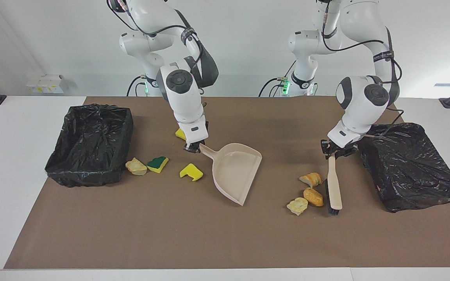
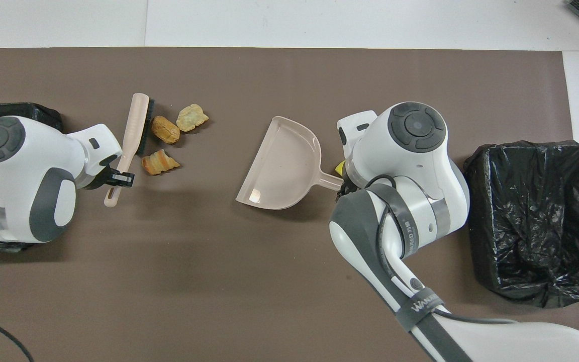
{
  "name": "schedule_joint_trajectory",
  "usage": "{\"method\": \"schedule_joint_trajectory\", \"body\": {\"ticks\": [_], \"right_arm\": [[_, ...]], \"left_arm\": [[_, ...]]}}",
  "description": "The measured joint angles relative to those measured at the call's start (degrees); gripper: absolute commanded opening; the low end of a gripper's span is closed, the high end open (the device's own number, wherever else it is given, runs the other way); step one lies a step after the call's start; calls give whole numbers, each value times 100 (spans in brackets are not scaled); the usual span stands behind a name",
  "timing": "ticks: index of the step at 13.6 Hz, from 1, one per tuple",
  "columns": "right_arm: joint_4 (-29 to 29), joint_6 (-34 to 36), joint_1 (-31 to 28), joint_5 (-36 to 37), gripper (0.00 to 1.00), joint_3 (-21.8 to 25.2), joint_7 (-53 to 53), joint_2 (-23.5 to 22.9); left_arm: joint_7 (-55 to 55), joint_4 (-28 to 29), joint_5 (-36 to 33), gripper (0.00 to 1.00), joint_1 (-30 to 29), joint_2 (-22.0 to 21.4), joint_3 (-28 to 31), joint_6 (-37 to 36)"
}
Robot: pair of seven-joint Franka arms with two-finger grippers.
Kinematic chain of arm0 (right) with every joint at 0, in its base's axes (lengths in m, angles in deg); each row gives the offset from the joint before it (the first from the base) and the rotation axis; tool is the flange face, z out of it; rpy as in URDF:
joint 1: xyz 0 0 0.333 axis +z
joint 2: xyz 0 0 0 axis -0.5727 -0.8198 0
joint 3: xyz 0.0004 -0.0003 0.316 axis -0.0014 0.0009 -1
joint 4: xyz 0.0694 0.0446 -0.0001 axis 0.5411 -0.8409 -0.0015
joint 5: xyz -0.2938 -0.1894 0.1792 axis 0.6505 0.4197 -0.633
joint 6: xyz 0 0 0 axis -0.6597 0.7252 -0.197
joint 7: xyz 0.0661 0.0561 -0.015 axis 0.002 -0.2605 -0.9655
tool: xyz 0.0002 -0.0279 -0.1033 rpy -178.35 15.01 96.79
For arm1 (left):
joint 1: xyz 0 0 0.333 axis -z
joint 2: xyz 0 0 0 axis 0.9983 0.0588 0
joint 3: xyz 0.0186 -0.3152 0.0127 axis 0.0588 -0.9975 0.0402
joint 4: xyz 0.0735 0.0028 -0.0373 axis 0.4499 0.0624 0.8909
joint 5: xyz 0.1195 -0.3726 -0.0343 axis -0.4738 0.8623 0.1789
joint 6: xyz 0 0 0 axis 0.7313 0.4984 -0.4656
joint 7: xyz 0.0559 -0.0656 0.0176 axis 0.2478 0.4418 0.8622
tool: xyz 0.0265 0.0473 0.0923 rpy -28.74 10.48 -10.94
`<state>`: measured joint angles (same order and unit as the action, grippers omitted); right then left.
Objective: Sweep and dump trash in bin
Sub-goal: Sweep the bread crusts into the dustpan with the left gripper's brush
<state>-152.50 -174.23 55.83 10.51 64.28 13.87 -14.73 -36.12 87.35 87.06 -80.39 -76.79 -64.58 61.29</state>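
Catalogued across the facing view, all placed against the dustpan [image 1: 236, 171]:

- Black-lined bin [image 1: 90, 143], at the right arm's end of the desk [image 1: 139, 230].
- Trash beside that bin: tan chunk [image 1: 136, 166], green-topped sponge piece [image 1: 157, 164], yellow sponge piece [image 1: 191, 172] just beside the dustpan.
- Right gripper [image 1: 192, 148], clamped on the dustpan handle.
- Three tan chunks [image 1: 307, 194], between dustpan and brush [image 1: 333, 187]; bristles close to one.
- Left gripper [image 1: 333, 151], closed on the brush handle.
- Second black-lined bin [image 1: 408, 166], at the left arm's end.
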Motion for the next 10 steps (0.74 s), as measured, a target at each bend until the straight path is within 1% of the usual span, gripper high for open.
{"method": "schedule_joint_trajectory", "body": {"ticks": [1,3,6,10], "right_arm": [[-15,0,35,22,0,0,0,0],[-24,0,97,161,0,-1,0,0],[-28,-2,147,360,0,-2,0,0],[-35,-5,147,575,0,-2,-16,0]], "left_arm": [[85,-249,-55,0,97,209,-3,-130],[481,-494,-93,0,281,425,-13,-340],[818,-517,-98,0,611,412,-21,-600],[872,-501,-84,0,1053,347,-41,-917]]}}
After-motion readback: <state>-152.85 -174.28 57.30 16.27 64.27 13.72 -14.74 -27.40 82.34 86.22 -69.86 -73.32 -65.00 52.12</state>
